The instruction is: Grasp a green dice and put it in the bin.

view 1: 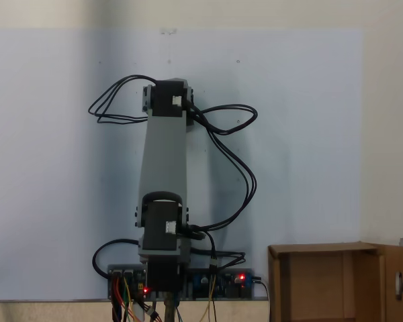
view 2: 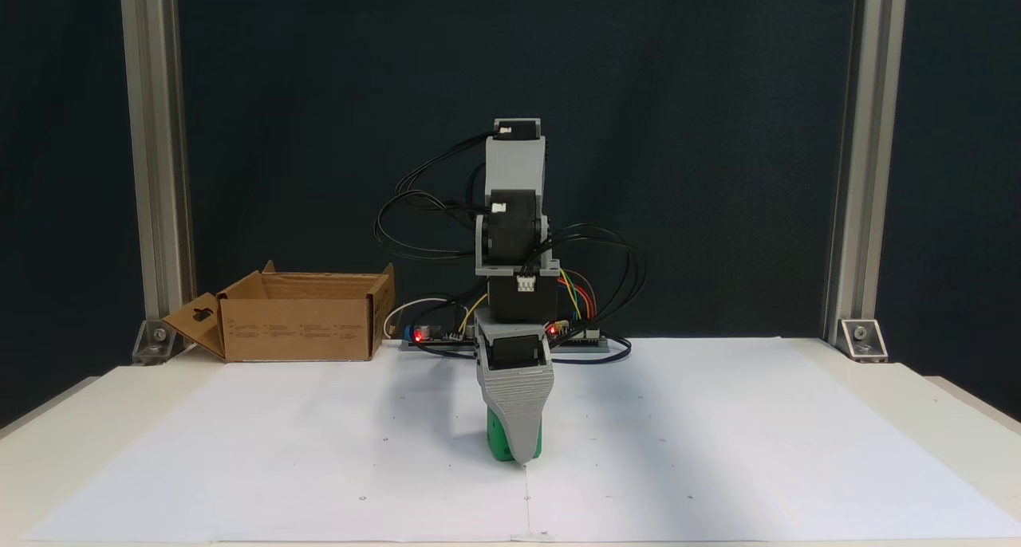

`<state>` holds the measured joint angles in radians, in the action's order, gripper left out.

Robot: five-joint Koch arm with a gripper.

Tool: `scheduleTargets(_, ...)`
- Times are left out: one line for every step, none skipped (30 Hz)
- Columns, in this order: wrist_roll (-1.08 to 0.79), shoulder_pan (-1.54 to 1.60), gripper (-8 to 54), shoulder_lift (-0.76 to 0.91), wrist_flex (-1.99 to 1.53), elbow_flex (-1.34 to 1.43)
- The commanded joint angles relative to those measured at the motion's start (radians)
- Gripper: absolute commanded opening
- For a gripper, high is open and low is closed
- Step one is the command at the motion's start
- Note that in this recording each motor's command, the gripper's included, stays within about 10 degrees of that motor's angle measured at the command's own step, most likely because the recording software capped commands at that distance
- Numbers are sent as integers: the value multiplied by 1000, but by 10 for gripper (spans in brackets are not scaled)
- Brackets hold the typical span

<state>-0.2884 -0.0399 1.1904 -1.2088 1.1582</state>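
My gripper (view 2: 517,451) is down at the paper with the green dice (view 2: 498,442) right behind the front jaw, poking out on its left side in this fixed view; jaws stack one behind the other, so I cannot tell if they're clamped or slack. To do this well I'd confirm a square pinch on opposite faces before lifting toward the bin (view 2: 299,317), well off to the left in this view. It's a cube sitting flat, no long axis, facing unclear.

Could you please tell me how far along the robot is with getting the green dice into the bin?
Early stage. Done: the claw is down at the white paper, right against the green dice. In hand: the grasp itself; one jaw hides the other, so a closed grip cannot be confirmed. Left: lifting the dice, carrying it to the bin at the table's back left in this fixed view, and releasing it.
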Motion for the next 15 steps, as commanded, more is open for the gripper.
scheduleTargets(60,-8,387,3,6,-17)
scheduleTargets(61,-9,379,-2,9,-15)
scheduleTargets(61,-9,353,-8,9,-14)
scheduleTargets(61,-9,331,-9,11,-12)
scheduleTargets(61,-11,304,-9,14,-9)
scheduleTargets(63,-12,275,-8,18,-5)
scheduleTargets(64,-12,250,-8,23,2)
scheduleTargets(74,-14,213,-8,28,2)
scheduleTargets(75,-15,180,-8,29,2)
scheduleTargets(78,-17,149,-8,31,2)
scheduleTargets(84,-18,119,-8,34,2)
scheduleTargets(86,-20,117,-8,38,2)
scheduleTargets(89,-20,117,-6,40,2)
scheduleTargets(92,-20,117,-5,40,2)
scheduleTargets(95,-21,117,-3,40,2)
